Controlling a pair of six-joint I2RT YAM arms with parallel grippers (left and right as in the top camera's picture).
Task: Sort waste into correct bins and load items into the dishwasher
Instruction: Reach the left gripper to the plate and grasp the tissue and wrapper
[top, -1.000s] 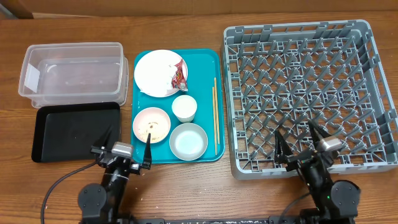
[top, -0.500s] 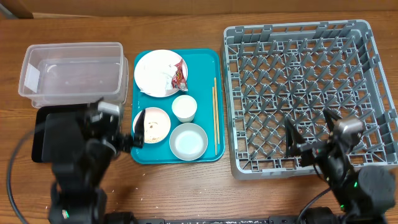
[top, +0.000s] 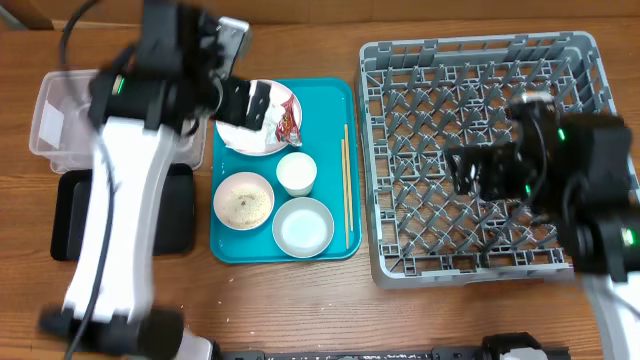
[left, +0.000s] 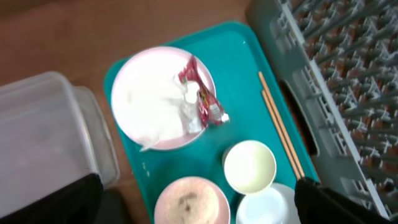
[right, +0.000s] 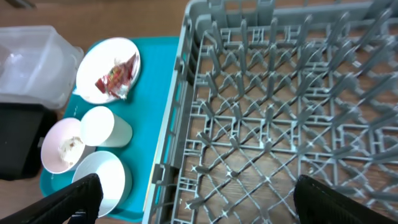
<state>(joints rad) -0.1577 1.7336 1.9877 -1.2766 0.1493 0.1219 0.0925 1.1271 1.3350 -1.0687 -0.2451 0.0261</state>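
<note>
Rack (top: 470, 46): set on the table (top: 300, 300), just right of the teal tray (top: 325, 130); upright pegs are seen over an open grid.
Teal tray: laid between the rack and the two bins; all the dishes are carried on it.
Tub (top: 55, 120): clear, placed just left of the tray's far half; partly hidden by the left arm (top: 110, 230).
Black tray (top: 68, 215): laid just left of the tray's near half, against the tub's near edge; crossed by the same arm.
Left gripper (top: 247, 100): held above the tray's far left corner, over the plate (top: 250, 140); the fingers are spread wide and nothing is gripped.
Right gripper (top: 470, 172): held above the rack, well right of the tray; the fingers are spread wide and nothing is gripped.
Plate: seated in the tray's far left corner.
Pink bowl (top: 244, 200): placed at the tray's near left.
Second bowl (top: 303, 226): placed at the tray's near end, just right of the pink bowl.
Cup (top: 296, 173): stood upright near the tray's middle.
Chopsticks (top: 346, 185): laid side by side along the tray's right edge.
Napkin (left: 186, 109): crumpled white paper, seen on the plate, touching the wrapper (top: 289, 118).
Wrapper: red, laid on the plate's right side.
Rice (top: 240, 206): pale specks, seen inside the pink bowl.
</note>
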